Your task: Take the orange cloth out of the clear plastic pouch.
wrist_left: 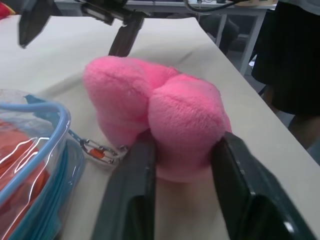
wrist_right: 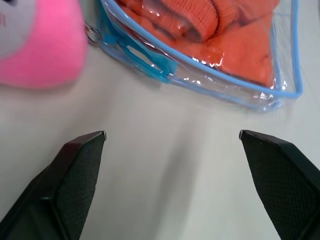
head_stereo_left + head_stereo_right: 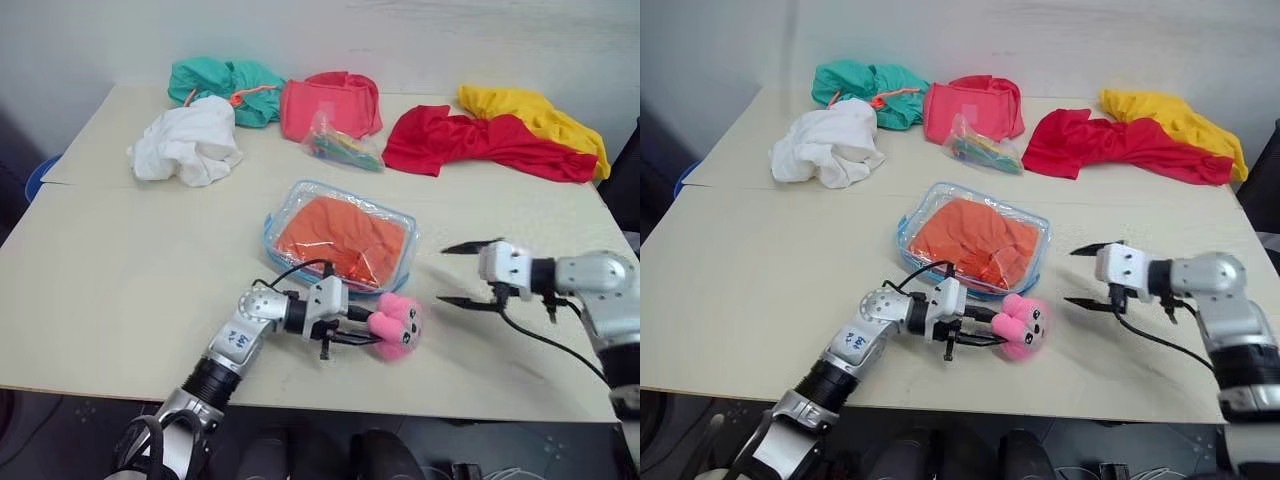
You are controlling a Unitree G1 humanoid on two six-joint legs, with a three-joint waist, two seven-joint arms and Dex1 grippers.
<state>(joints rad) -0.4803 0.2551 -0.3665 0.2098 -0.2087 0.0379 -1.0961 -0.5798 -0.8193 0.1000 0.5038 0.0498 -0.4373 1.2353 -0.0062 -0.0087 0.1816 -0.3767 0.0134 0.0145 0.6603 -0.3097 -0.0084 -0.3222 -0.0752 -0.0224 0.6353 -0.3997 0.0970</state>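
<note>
Table: I see a pale beige table [image 3: 120,290] filling most of the head views, with cloths along its far edge.
Clear plastic pouch: the clear plastic pouch [image 3: 402,262] with light-blue trim lies flat at the centre of the frame, just above both grippers.
Orange cloth: the orange cloth [image 3: 340,238] is inside the pouch, bunched under the clear film; the right wrist view shows it pressed against the plastic.
Pink plush charm: a pink plush charm [image 3: 397,325] rests on the table at the pouch's lower right corner; in the left wrist view a small metal clasp [image 1: 98,150] links it to the pouch's blue trim.
Left gripper: my left gripper [image 3: 367,327] sits lower centre of the frame, pointing toward the right side of the picture. Its two black fingers [image 1: 132,195] are around one ear of the plush charm.
Right gripper: my right gripper [image 3: 466,273] is at centre right, pointing toward the left side of the picture, jaws wide apart and holding nothing. It hangs just right of the pouch and charm, touching neither.
Far edge, left to right: white cloth [image 3: 188,141], teal cloth [image 3: 225,88], coral-pink cloth [image 3: 330,103], small bag of colourful items [image 3: 342,145], red cloth [image 3: 480,142], yellow cloth [image 3: 530,115].
</note>
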